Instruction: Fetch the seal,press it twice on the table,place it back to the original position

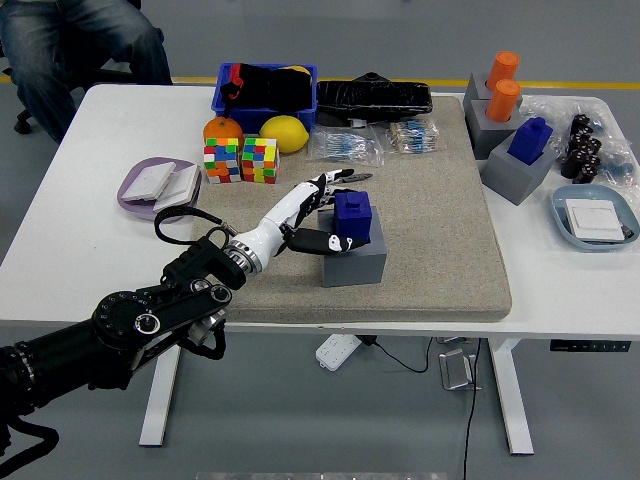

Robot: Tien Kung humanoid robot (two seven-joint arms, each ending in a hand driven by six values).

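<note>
One hand in view: the left hand point(312, 212), reaching in from the lower left on a black arm. Its white and black fingers point(330, 182) spread along the far-left side of the blue seal point(353, 217), and the thumb point(325, 243) lies across the seal's near side. The hand cups the seal loosely; whether the pads press on it cannot be told. The seal sits upright in its grey block holder point(354, 262).

Holder stands on the tan mat point(440, 230), left of the mat's middle. The mat covers the central part of the white table point(70, 200).

Just beyond the hand, at the mat's far-left corner: two colourful puzzle cubes point(241, 160) side by side, an orange point(221, 128) and a lemon point(283, 132) behind them. A blue bin point(266, 86) holding dark items stands at the far edge, with a black tray point(373, 96) beside it. Clear bags of small parts point(347, 146) lie near the mat's far side.

Left of the mat: a lilac dish point(158, 186) with white pieces in it.

Right side: two orange seals point(503, 84) in grey holders, a second blue seal point(531, 140) in a grey holder, a cluster of small dark bottles point(583, 146), and a pale blue plate point(596, 219) with a white item on it.

A person in jeans point(75, 45) sits beyond the table's far-left corner.
</note>
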